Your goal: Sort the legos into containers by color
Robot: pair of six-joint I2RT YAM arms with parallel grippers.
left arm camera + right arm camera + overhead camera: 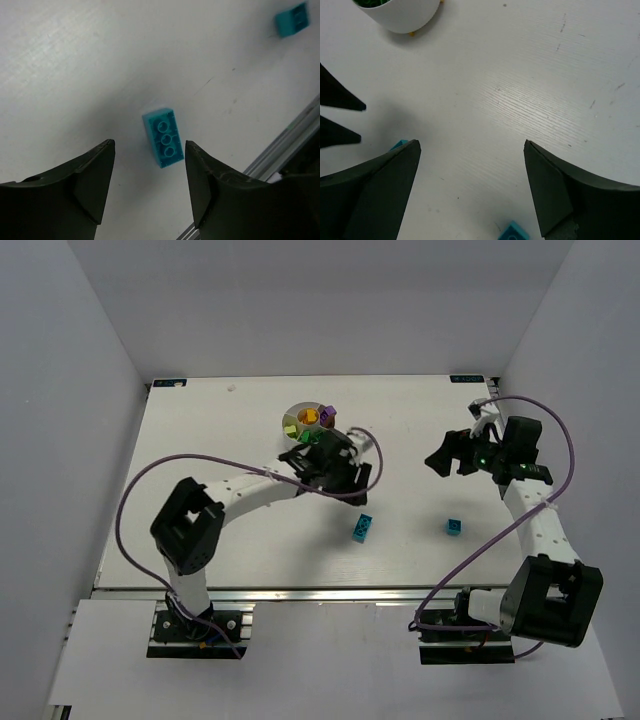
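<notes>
Below left claw (148,145), jaws apart: cyan lego (163,137) on table; right claw (470,144) also apart.

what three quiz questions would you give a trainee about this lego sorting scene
1. True or false: the left pincer is shut on the longer cyan brick.
2. How many bricks lie on the table outside the bowl?
3. The right pincer is: A) open and empty, B) shut on a purple brick, C) inside the bowl.

Key:
1. False. Its jaws stand open above the brick, which lies on the table.
2. Two: the longer cyan brick and the small cyan brick.
3. A.
</notes>
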